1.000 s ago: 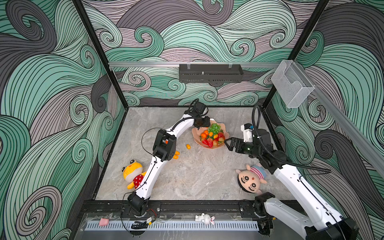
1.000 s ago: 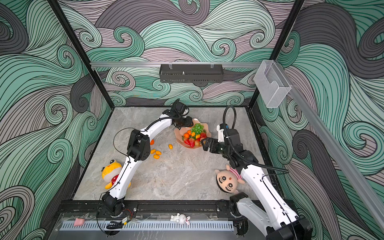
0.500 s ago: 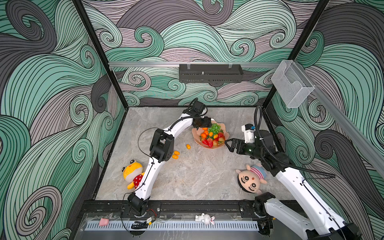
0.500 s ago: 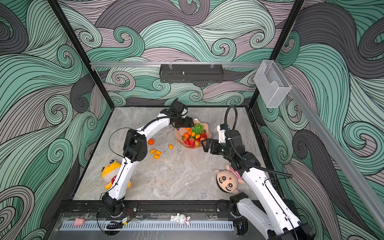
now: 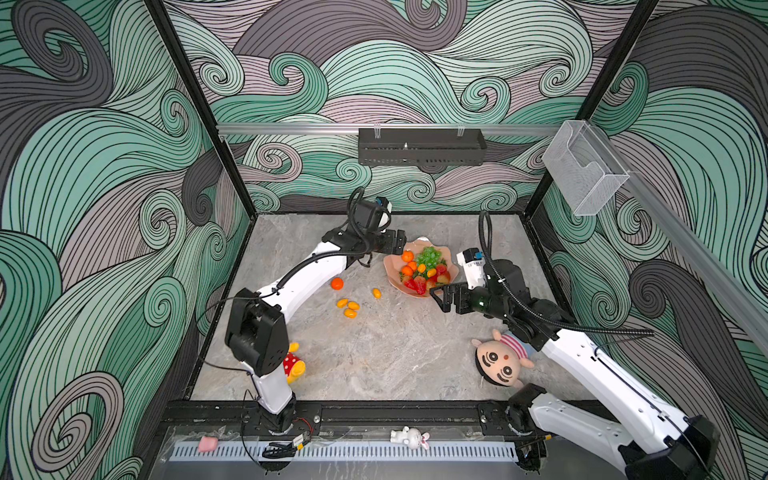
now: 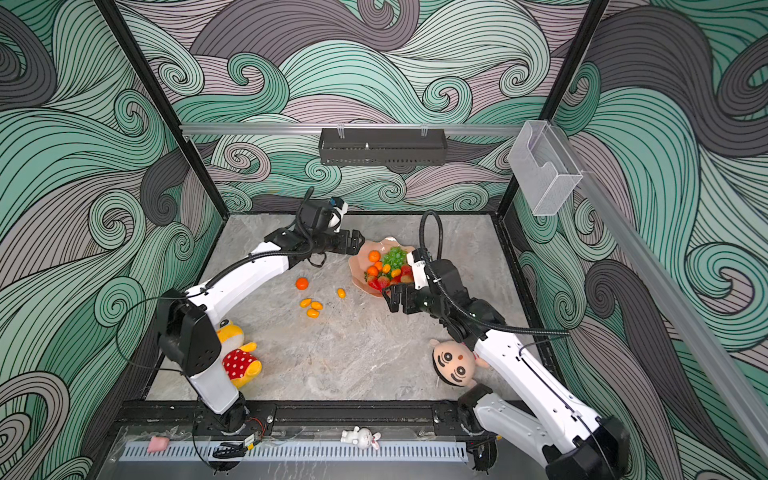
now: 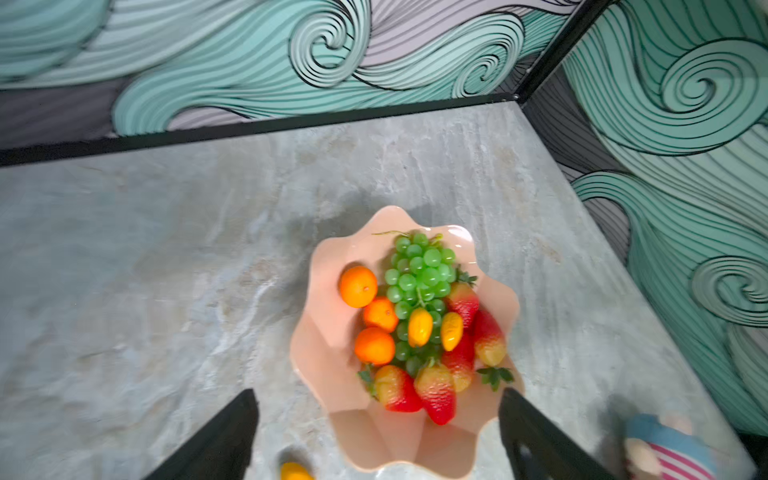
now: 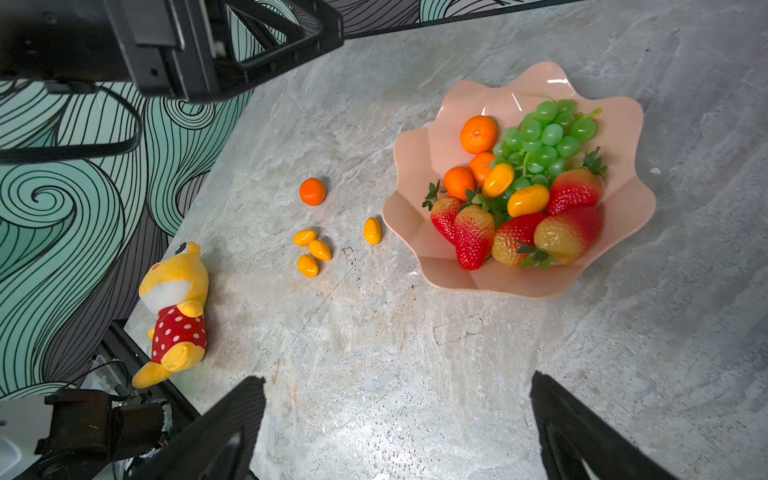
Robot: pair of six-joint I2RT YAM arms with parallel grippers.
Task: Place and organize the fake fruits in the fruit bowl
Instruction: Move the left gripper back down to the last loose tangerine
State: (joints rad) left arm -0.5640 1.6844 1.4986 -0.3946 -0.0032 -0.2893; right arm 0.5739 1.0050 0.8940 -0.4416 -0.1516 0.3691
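Toward the back of the grey marbled tabletop (image 5: 374,357), a shallow, glossy salmon-pink bowl (image 5: 392,272) (image 6: 358,266) with a scalloped rim sits between the two arms. The left gripper (image 5: 401,244) hangs at the bowl's back-left rim, its black fingers (image 7: 232,432) spread wide with nothing between them. In the left wrist view the bowl (image 7: 328,328) lies just ahead of the fingertips.

The right gripper (image 5: 437,299) (image 8: 397,378) is near the bowl's front rim, also wide open and empty.

Inside the bowl are:
- a plastic green grape bunch (image 7: 419,274) at the back
- three round orange tangerines (image 7: 358,286) along the left side
- two small oval yellow-orange kumquats (image 7: 419,327) resting on the grapes
- several red strawberries (image 7: 434,395) with green tops, heaped at the front

Left of the bowl on the tabletop lie one more tangerine (image 5: 337,284), a single kumquat (image 5: 377,293) near the rim, and three clustered kumquats (image 5: 348,308). None of them touches the bowl.
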